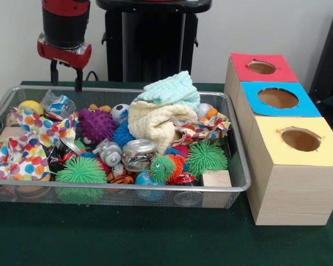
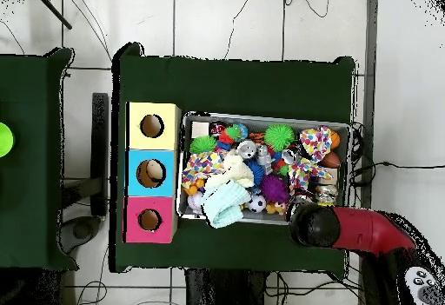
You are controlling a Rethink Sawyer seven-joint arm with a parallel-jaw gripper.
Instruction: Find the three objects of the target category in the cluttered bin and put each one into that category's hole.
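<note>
The wire mesh bin point(image 1: 127, 188) is full of clutter; it also shows in the overhead view point(image 2: 265, 117). A see-through crinkled plastic bottle with blue marks point(image 1: 58, 104) lies at the bin's far left corner. My gripper point(image 1: 65, 80) hangs just above and behind it, open and empty; from overhead the wrist point(image 2: 315, 223) covers it at the bin's edge. The hole point(image 1: 277, 98) in the blue-topped box is right of the bin and also shows in the overhead view point(image 2: 150, 173). A glinting jar-like piece point(image 1: 139, 154) lies mid-bin; I cannot tell whether it is plastic or glass. It is see-through too.
A red-topped box point(image 1: 262, 67) and a yellow-topped box point(image 1: 299, 138) flank the blue one. Pale folded cloths point(image 1: 164, 111) pile high mid-bin. Green point(image 1: 81, 170) and purple point(image 1: 95, 126) spiky balls, patterned cloth point(image 1: 28, 149) and a wooden block point(image 1: 217, 180) fill the bin.
</note>
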